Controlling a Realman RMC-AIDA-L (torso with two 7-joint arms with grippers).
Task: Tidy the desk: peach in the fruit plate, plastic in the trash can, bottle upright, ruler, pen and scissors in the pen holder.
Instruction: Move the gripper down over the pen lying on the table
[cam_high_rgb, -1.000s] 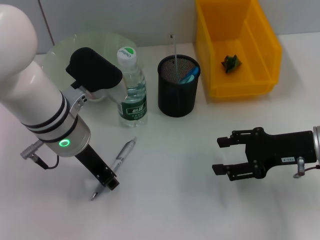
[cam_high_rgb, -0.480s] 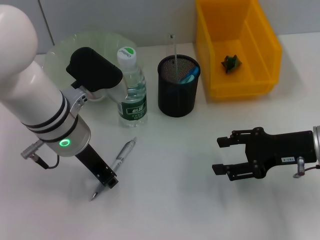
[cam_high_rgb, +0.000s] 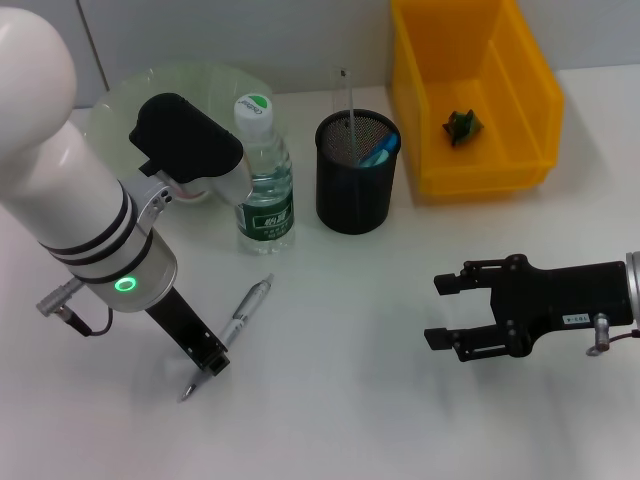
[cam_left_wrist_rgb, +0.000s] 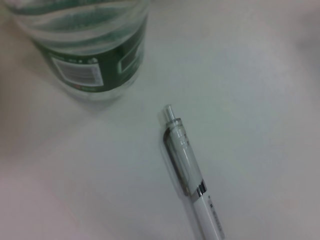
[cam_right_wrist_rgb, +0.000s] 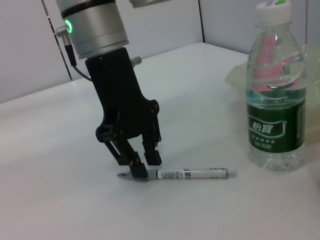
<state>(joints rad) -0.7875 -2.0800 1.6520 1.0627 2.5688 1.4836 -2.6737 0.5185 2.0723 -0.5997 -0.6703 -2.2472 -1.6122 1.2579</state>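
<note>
The pen (cam_high_rgb: 232, 328) is a slim white barrel with a clear plastic clicker end and a dark clip, lying flat on the smooth white tabletop (cam_high_rgb: 340, 400) toward its front left corner. The left gripper (cam_high_rgb: 203, 366), matte black with blunt fingers, stands over the pen's tip end, its fingers partly open around the barrel just above the tabletop. Just behind stands the upright clear ribbed bottle (cam_high_rgb: 263, 180) with its green label, beside the black mesh pen holder (cam_high_rgb: 357, 171). The right gripper (cam_high_rgb: 450, 311) hovers near the right edge, fingers spread
</note>
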